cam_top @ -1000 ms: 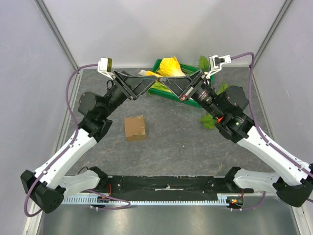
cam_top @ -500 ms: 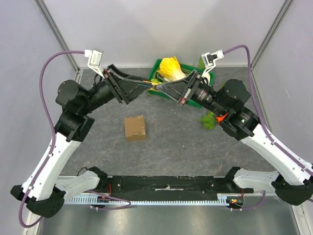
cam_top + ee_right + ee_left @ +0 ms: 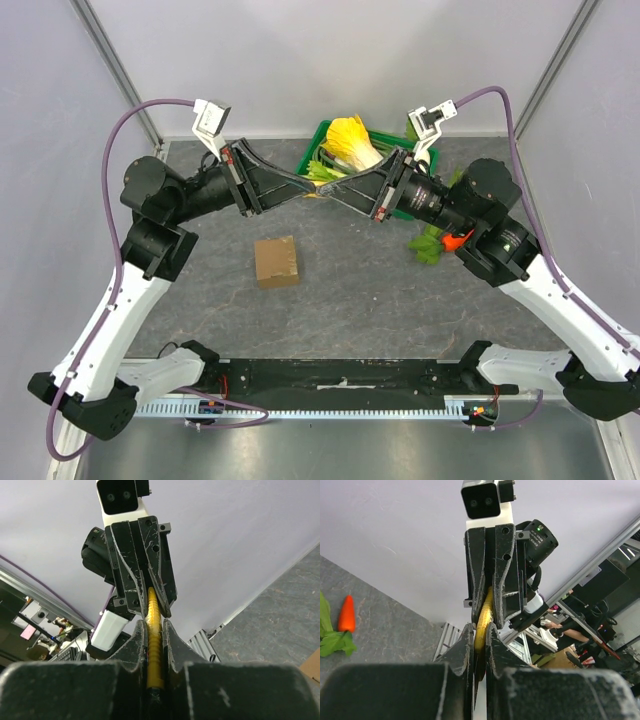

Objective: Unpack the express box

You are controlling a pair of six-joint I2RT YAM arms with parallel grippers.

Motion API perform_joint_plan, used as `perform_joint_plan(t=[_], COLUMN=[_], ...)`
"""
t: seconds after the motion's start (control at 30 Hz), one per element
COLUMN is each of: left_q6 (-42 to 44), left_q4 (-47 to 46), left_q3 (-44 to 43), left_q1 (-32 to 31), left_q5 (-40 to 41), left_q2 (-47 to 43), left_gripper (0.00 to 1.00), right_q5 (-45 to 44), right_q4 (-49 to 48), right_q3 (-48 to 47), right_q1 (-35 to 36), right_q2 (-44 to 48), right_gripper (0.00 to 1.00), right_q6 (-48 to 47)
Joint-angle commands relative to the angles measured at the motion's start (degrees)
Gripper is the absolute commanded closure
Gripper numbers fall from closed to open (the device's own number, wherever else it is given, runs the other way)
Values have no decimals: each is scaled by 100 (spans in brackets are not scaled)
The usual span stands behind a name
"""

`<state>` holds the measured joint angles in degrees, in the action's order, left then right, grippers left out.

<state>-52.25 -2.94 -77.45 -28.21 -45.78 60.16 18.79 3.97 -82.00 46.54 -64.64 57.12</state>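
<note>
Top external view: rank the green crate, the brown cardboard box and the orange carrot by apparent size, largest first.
1. Green crate: largest, even though much of it is covered.
2. Brown cardboard box: in the middle.
3. Orange carrot: clearly smallest, and the right arm may hide part of it.

**Robotics laboratory test cell.** Plain pale wall panels (image 3: 300,60) framed by aluminium struts (image 3: 115,70) enclose a grey stone-patterned surface (image 3: 350,290). The left arm (image 3: 105,335) and right arm (image 3: 560,320) are bolted to a black base plate (image 3: 340,375) at bottom centre, beside a slotted cable duct (image 3: 330,411). At the right of the left wrist view, cluttered equipment racks (image 3: 590,610) appear beyond the cell.
</note>
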Motion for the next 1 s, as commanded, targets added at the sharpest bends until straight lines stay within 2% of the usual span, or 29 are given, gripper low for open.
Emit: perform_joint_plan(t=[0.0,0.03,0.07,0.17,0.2,0.27,0.3,0.37,0.47,0.53,0.67,0.77,0.83,0.93,0.97], left_q6=[154,145,119,-136,-258,-785,-961,-1234,-1332,-1314,-1148,-1059,-1051,-1085,-1120], left_q4=[-49,-66,-162,-452,-801,-1286,-1845,-2113,-2483,-2667,-2703,-2720,-2712,-2694,-2825], left_q3=[116,160,186,379,458,800,923,1179,1469,1583,1593,1601,1602,1636,1671], left_q1=[70,78,87,87,87,87,87,87,87,87,87,87,87,87,79], left_q5=[-300,-283,-256,-169,-99,-2,42,191,595,833,983,1027,1036,1027,1027], left_q2=[-22,-39,-57,-83,-84,-101,-101,-127,-268,-365,-461,-488,-462,-400,-391], left_gripper=[98,98,98,98,98,98,98,98,98,98,98,98,98,98,98], right_q5=[-217,-261,-288,-314,-314,-253,-183,-60,11,11,-6,20,37,72,116], right_q4=[8,-1,-19,-308,-492,-633,-869,-1143,-1337,-1355,-1346,-1294,-1293,-1293,-1258], right_q3=[-212,-203,-185,-27,43,105,175,263,351,403,465,439,456,421,404], right_q1=[-40,-40,-40,-40,-40,-40,-40,-31,-40,-40,-40,-40,-40,-40,-40], right_q2=[109,127,153,285,303,277,242,207,145,162,162,154,145,92,40], right_gripper=[99,94,68,28,24,24,26,32,33,32,22,21,23,32,38], right_q6=[-140,-157,-166,-131,-114,-9,35,220,299,291,282,229,229,238,220])
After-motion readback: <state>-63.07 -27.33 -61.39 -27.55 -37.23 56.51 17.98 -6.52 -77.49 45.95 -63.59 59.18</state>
